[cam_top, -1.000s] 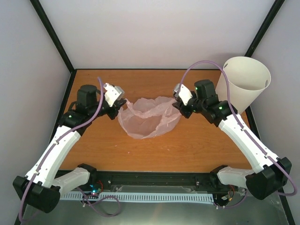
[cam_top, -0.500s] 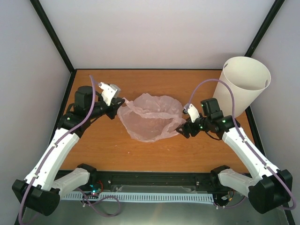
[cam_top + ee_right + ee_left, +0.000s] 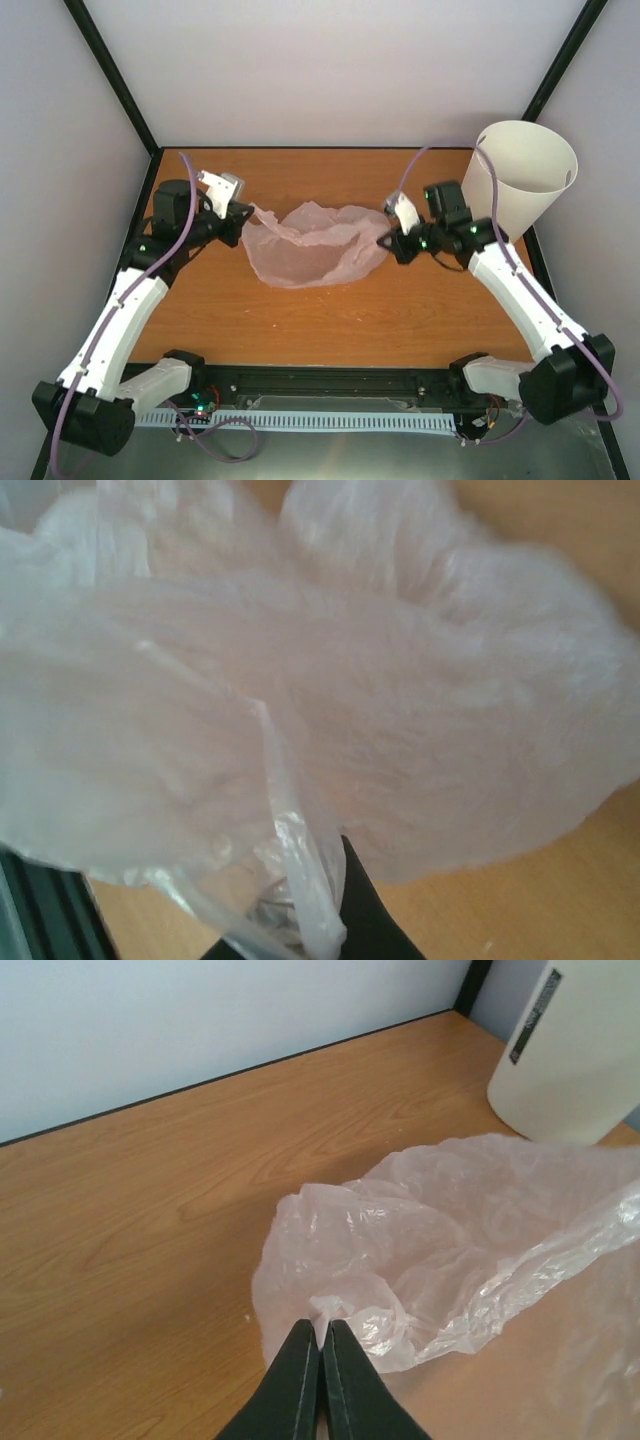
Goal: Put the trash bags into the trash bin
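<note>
The pale pink trash bag hangs stretched between my two grippers over the middle of the wooden table. My left gripper is shut on the bag's left rim; in the left wrist view its fingers pinch a small fold of the trash bag. My right gripper is shut on the bag's right edge. In the right wrist view the trash bag fills the picture and a twisted strand runs down between the dark fingers. The white trash bin stands at the back right, behind the right arm.
Black frame posts and pale walls close the table at back and sides. In the left wrist view the trash bin sits at the far right near the back wall. A black rail runs along the near edge.
The right gripper dropped toward the near side, then closed on the bag's right edge. The left gripper drew its rim slightly back and left.
</note>
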You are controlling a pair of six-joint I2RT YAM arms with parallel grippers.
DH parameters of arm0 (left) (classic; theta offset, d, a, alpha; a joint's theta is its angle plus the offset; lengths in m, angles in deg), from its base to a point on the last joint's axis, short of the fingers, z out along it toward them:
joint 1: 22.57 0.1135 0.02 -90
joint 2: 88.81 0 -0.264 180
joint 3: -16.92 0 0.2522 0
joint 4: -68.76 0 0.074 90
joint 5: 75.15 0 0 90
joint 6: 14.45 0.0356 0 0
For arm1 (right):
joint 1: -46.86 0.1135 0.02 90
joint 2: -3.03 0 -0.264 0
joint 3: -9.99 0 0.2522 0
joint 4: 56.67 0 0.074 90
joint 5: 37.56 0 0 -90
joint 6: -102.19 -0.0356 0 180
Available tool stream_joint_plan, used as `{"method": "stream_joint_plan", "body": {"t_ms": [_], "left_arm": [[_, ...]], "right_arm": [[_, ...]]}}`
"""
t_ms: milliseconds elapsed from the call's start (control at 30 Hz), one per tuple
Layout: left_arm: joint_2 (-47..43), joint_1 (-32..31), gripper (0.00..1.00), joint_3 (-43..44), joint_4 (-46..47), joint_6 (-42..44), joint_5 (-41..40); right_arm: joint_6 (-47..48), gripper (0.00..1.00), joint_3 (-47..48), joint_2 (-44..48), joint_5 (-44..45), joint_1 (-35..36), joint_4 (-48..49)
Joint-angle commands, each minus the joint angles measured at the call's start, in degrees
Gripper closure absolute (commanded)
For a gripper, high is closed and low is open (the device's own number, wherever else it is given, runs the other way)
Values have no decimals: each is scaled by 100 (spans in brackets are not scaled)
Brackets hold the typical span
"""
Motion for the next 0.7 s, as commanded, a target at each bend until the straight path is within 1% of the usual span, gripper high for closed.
{"method": "stream_joint_plan", "body": {"t_ms": [0,67,133,167,200,233,267,300,333,367,400,433,467,500,533,600,633,667], "left_arm": [[692,77,99,1191,11,-135,-387],[1452,115,99,2369,-124,-59,-745],[2225,263,99,3920,-296,-139,-1068],[2463,385,99,4648,-188,-246,-1084],[2598,443,99,5193,97,-290,-1089],[2649,454,99,5626,452,-262,-1047],[2627,449,99,5947,982,-234,-815],[2547,449,99,6145,1312,-189,-517],[2384,430,99,6210,1613,-121,-248],[2229,372,99,6171,1720,-33,-35],[2061,292,99,6021,1731,124,76],[1883,204,99,5740,1641,303,108],[1631,141,99,5264,1507,475,139],[1356,111,99,4528,1369,659,163],[983,90,99,3002,1204,1052,168],[402,80,99,978,1077,1518,38],[192,73,99,122,935,1762,26],[12,71,99,-501,685,1983,112]], "right_arm": [[-195,97,1652,-716,559,-37,148],[-312,97,2850,-1452,1218,-41,280],[-427,97,4374,-2256,1933,-66,198],[-486,97,5244,-2605,2183,-95,141],[-549,97,6130,-2893,2365,-123,62],[-579,97,7108,-3165,2386,-126,-27],[-573,97,8026,-3344,2154,-127,-75],[-585,97,8727,-3429,1945,-124,-32],[-563,97,9090,-3359,1785,-97,133],[-453,97,9026,-3145,1702,-39,385],[-262,97,8637,-2780,1702,45,712],[6,97,7830,-2354,1745,141,1111],[242,97,6308,-1805,1802,206,1548],[455,97,5201,-1314,1914,266,1977],[920,97,3805,-777,2145,354,2148],[1604,97,2126,-767,2723,477,1792],[1804,97,1476,-937,2913,478,1392],[1967,97,888,-1113,2978,472,1022]]}}
